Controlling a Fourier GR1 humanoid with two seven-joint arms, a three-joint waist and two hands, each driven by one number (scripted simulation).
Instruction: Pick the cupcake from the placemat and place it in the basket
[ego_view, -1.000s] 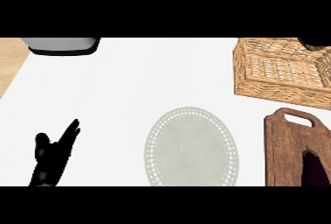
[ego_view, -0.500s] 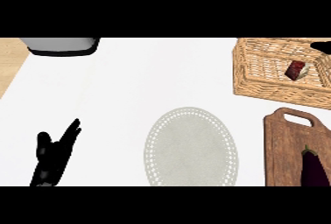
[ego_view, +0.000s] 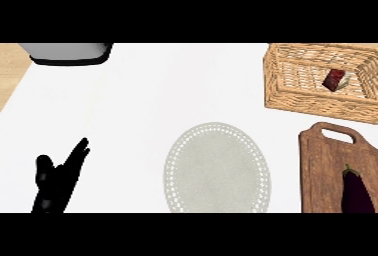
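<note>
From where I stood, the cupcake (ego_view: 336, 80) was already inside the basket (ego_view: 310, 107), which sat up and to the right of the placemat (ego_view: 218, 167). The placemat itself had nothing on it. So I judged the task as nearly finished, or finished.

The cupcake did not look upright. It seemed to lie tilted, near the far right part of the basket floor. This was the first risk I saw: if something bumped the basket, the cupcake could roll or turn over more, though the walls would probably keep it inside.

The right hand was not visible to me, so I could not tell whether it was open or closed, or where it was. If it was somewhere above the basket, pulling it back low could catch the rim and push the basket. It could also brush the board (ego_view: 325, 170) just right of the placemat, where an eggplant (ego_view: 357, 192) lay, and shift them.

The left hand (ego_view: 55, 187) rested well to the left of the placemat, with fingers straight and apart from the thumb, holding nothing. It was far from everything, so I saw little danger from it.
</note>
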